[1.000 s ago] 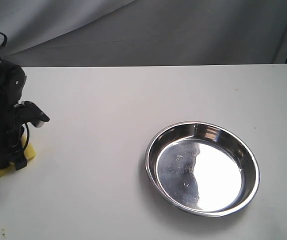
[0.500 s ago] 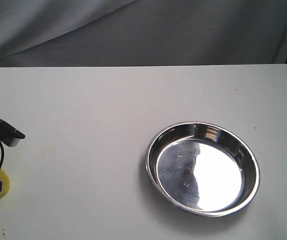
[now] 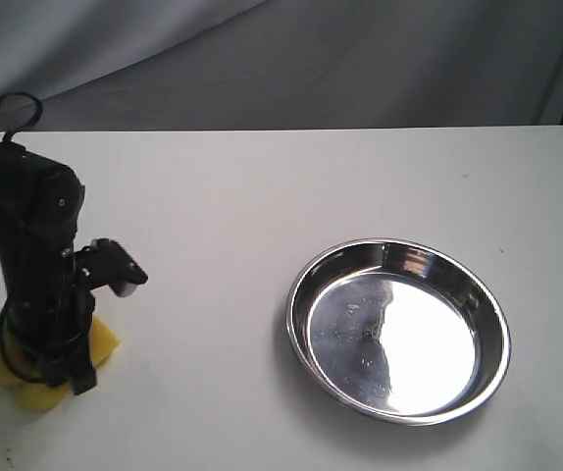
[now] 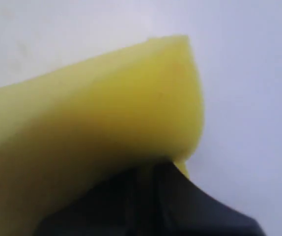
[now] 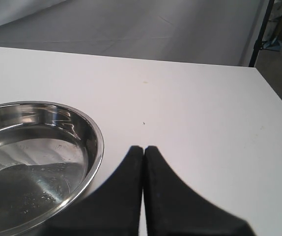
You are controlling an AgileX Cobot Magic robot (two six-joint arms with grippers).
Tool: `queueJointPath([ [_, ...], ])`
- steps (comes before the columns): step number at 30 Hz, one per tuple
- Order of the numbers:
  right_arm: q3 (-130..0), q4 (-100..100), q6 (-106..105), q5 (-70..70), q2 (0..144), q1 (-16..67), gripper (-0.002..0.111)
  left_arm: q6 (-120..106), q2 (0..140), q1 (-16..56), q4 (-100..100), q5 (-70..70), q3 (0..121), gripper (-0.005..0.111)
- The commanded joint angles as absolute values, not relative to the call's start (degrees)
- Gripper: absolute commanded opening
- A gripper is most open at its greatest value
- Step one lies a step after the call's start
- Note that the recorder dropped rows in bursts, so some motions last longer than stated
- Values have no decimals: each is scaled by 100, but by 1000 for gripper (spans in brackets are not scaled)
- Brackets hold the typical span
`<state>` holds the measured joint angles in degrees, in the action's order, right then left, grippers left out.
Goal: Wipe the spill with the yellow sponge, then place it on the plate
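The yellow sponge (image 3: 103, 345) lies flat on the white table at the far left, and my left gripper (image 3: 54, 371) presses down on it from above, shut on it. In the left wrist view the sponge (image 4: 106, 108) fills most of the picture, with the dark gripper (image 4: 148, 172) against its near edge. The spill is hidden or out of view. The steel plate (image 3: 409, 343) sits right of centre with nothing in it. Beside the plate's rim (image 5: 99, 142), my right gripper (image 5: 144, 148) is shut on nothing; the exterior view does not show it.
The white table (image 3: 262, 196) stretches between sponge and plate. A grey cloth backdrop (image 3: 360, 59) hangs behind the table's far edge. The sponge lies close to the exterior view's left border. A dark stand (image 5: 259, 34) rises past the table's far corner.
My left arm swung left to the frame's edge with the sponge, then came back right; sponge and gripper now sit further right than a second ago. The plate has not moved.
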<state>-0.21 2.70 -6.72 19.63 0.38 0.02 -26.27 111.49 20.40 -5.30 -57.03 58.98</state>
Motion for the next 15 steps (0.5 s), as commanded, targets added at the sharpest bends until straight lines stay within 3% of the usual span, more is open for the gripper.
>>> queueJointPath([
  [1, 0, 293, -690, 1959, 0, 9, 0, -2661, 11297, 2155, 218, -3721, 6314, 0],
  [10, 0, 293, -690, 1959, 0, 9, 0, -1239, 11297, 2155, 288, -2256, 6847, 0],
  [15, 0, 293, -690, 1959, 0, 9, 0, -1222, 11297, 2130, 32, -2128, 6862, 0],
])
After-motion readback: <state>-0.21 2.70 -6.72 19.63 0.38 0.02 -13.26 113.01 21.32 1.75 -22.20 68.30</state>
